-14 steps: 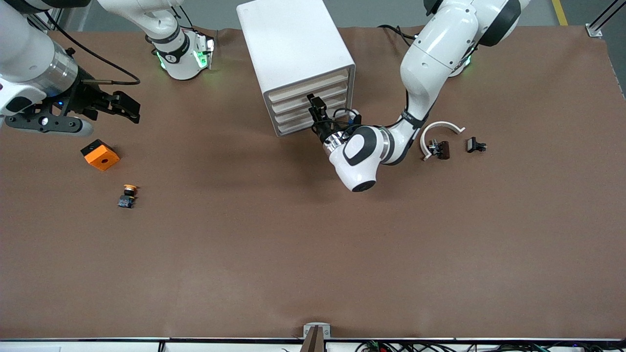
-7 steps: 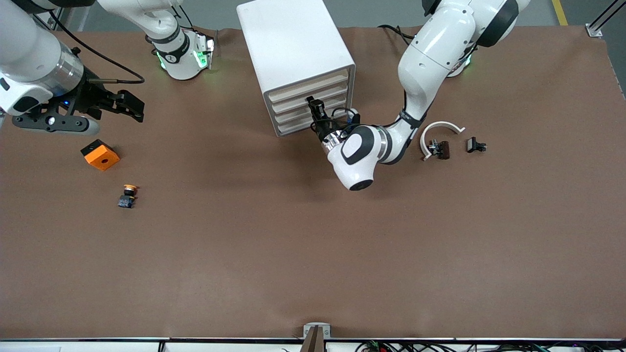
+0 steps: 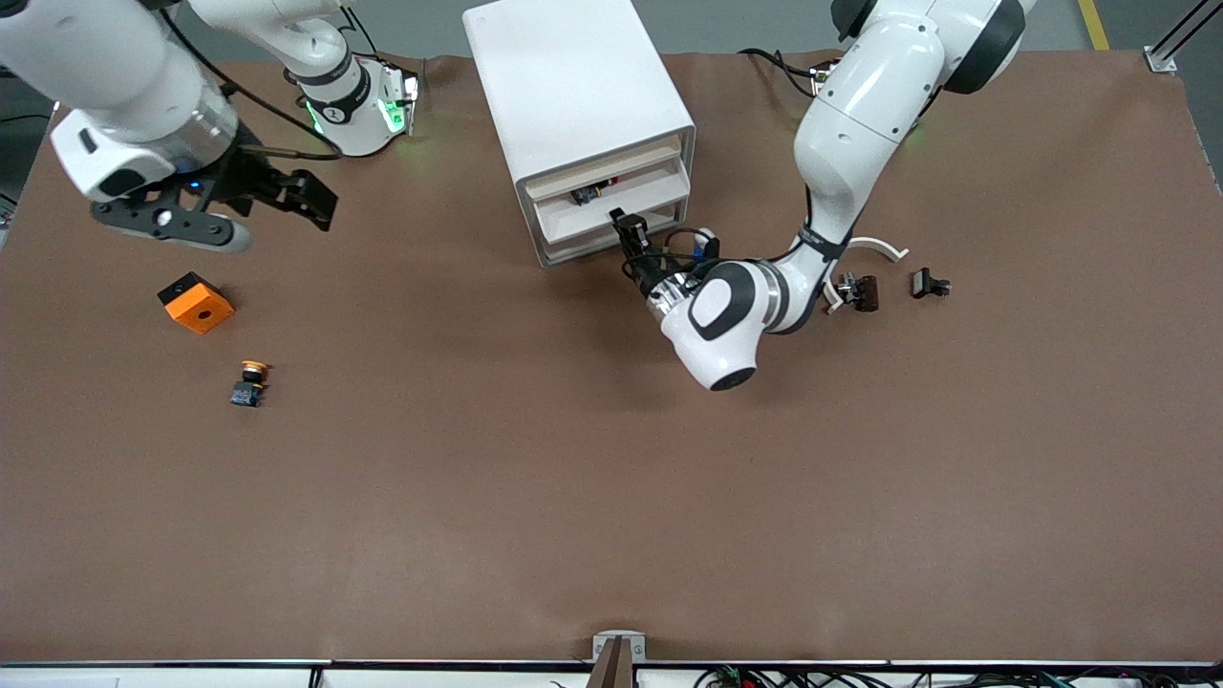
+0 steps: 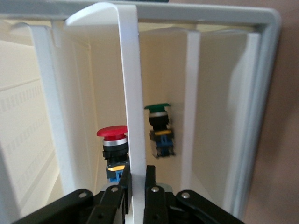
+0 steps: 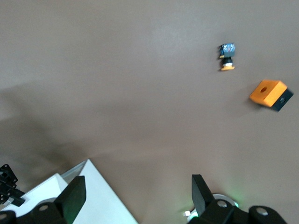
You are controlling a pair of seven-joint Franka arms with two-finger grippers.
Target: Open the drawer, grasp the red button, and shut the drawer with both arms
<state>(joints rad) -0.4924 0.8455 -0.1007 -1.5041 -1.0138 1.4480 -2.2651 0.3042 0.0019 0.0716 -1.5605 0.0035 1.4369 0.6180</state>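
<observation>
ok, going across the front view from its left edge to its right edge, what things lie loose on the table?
Orange cube → yellow-capped button → white curved piece with a dark part by it → small black part.

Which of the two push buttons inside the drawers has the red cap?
The red-capped button lies beside the left gripper, which is shut on the drawer front; the other button, green-capped, lies in the next drawer.

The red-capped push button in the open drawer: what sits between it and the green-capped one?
In the left wrist view, the drawer's thin white handle, pinched by the left gripper, stands between the red-capped button and green-capped button.
</observation>
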